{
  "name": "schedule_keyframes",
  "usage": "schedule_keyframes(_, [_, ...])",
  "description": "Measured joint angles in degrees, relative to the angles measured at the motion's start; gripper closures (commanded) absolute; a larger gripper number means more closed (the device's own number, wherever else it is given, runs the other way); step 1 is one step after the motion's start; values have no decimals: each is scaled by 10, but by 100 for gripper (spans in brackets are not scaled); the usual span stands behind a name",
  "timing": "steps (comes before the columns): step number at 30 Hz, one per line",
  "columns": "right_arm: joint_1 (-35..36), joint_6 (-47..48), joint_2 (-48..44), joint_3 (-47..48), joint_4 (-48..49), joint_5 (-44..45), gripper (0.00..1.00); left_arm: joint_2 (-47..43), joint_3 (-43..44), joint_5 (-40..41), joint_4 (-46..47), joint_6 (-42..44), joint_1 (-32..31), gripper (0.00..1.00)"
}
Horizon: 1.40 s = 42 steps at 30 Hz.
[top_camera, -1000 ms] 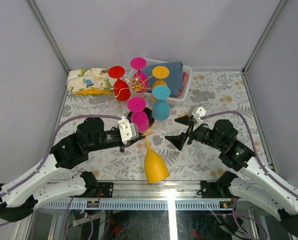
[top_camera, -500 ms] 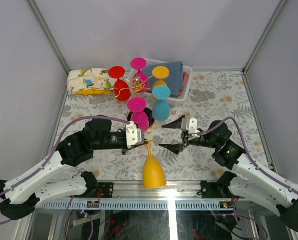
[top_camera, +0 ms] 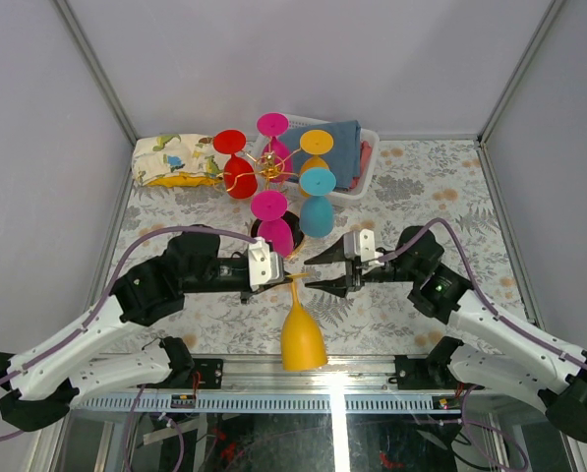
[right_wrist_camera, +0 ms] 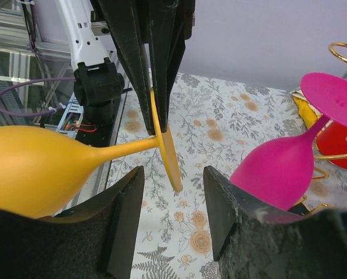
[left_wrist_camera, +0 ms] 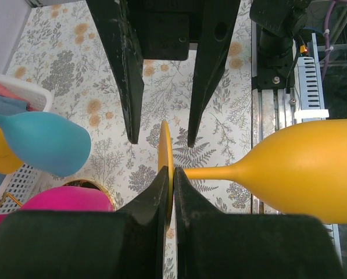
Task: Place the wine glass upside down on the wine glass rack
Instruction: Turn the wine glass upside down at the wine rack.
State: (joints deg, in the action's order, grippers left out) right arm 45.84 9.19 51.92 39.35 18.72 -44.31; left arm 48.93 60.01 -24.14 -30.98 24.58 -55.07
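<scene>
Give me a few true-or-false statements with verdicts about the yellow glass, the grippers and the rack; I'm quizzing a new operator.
1. The left gripper pinches the yellow plastic wine glass by its round foot. True.
2. The right gripper is clamped on the glass's bowl. False: its jaws stand open on either side of the foot.
3. The thin gold wire rack holds no glasses. False: several, such as the red glass, sit upside down on it.
4. The yellow glass's bowl points towards the arms' bases. True.
</scene>
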Motion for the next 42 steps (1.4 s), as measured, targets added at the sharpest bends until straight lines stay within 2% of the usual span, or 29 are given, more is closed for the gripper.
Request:
schedule_keyframes(3, [5,0,12,7,0,-12,52,1,3,0,0,0,0,100])
schedule_keyframes(15, [16,1,44,23,-2,-33,81,17,11,-6,-8,0,0,100])
schedule_keyframes(21, [17,10,46,29,-12,-43,100,17,13,-3,-9,-4,0,84])
schedule_keyframes(29, [19,53,46,52,-74,-36,100,15,29,45,-9,-31,0,61])
schedule_keyframes(34, [19,88,50,64,-111,-10,100,-6,44,101,-7,-63,0,52])
schedule_keyframes(42, [73,168,53,64,-137,145,100,-89,10,195,16,-173,0,42])
